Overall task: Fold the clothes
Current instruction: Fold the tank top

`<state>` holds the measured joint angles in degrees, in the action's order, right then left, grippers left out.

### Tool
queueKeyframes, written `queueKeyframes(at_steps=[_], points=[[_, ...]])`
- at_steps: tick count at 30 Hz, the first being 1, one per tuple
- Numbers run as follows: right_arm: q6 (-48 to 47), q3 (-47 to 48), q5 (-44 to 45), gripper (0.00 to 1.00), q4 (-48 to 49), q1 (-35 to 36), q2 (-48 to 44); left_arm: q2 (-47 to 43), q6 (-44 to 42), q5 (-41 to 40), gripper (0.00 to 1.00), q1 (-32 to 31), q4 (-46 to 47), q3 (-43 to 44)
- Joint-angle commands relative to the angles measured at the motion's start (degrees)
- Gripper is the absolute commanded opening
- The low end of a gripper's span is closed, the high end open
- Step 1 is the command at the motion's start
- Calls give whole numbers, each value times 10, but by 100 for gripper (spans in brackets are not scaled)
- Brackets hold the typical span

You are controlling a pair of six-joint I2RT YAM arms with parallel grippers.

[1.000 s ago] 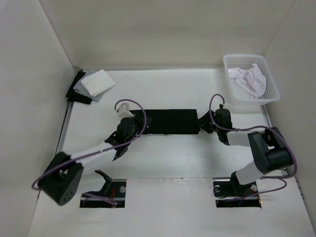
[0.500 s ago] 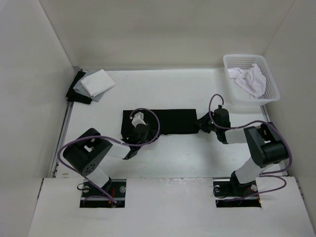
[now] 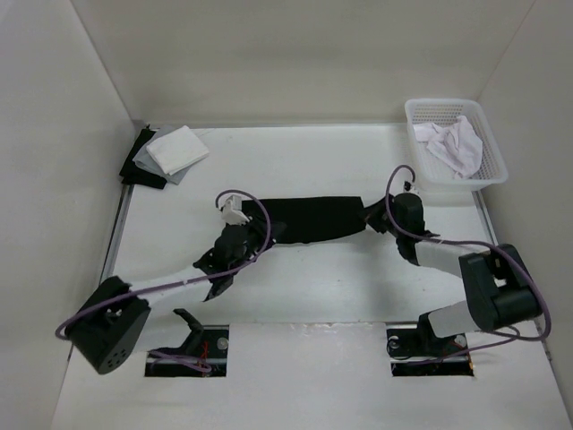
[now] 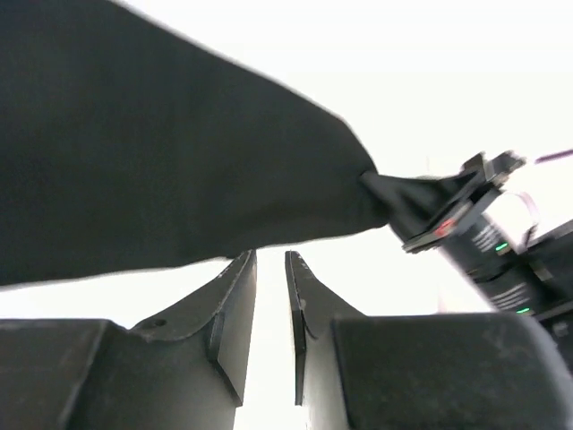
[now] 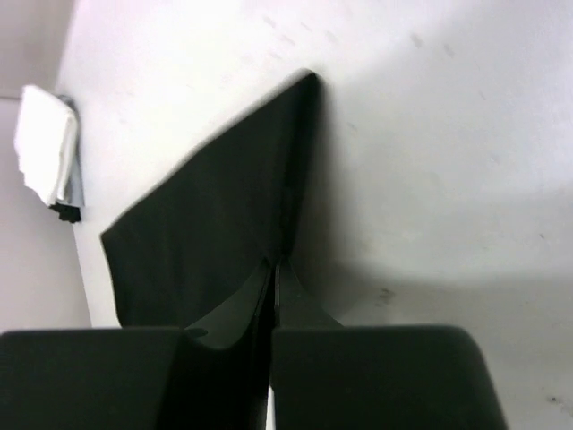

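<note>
The clothes point(image 3: 313, 218), one plain black garment, lie stretched across the middle of the table. My right gripper point(image 3: 369, 218) is shut on the edge of the right end. In the right wrist view the jaws point(image 5: 273, 262) meet on the fabric's edge point(image 5: 215, 242). My left gripper point(image 3: 255, 235) is at the garment's left end, low over the table. In the left wrist view its fingers point(image 4: 270, 255) stand a narrow gap apart with only white table between them. The black cloth point(image 4: 161, 143) spreads just beyond the tips, and the right gripper point(image 4: 421, 210) pinches its far corner.
A white basket point(image 3: 488, 170) at the back right holds a crumpled white garment point(image 3: 452, 143). A stack of folded white and grey squares point(image 3: 166, 152) lies at the back left corner, also seen from the right wrist point(image 5: 45, 143). White walls close three sides.
The right gripper has shut on the garment's right end and lifted its edge slightly. The left arm swung in close, then reached back out to the left end.
</note>
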<state>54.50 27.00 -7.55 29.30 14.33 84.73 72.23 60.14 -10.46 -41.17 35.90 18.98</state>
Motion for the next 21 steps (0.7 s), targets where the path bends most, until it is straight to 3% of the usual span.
queueKeyframes(at_steps=[1, 9, 15, 21], points=[[-65, 55, 52, 1, -48, 25, -57, -80, -15, -6, 18, 25, -44, -1], [-195, 258, 144, 1, -218, 183, -7, -233, -18, 4, 18, 99, -143, -28], [-270, 449, 232, 2, -341, 329, 121, -367, -12, 18, 19, 151, -242, -37], [-276, 649, 251, 3, -453, 407, 277, -463, -12, 24, 19, 209, -322, -29]])
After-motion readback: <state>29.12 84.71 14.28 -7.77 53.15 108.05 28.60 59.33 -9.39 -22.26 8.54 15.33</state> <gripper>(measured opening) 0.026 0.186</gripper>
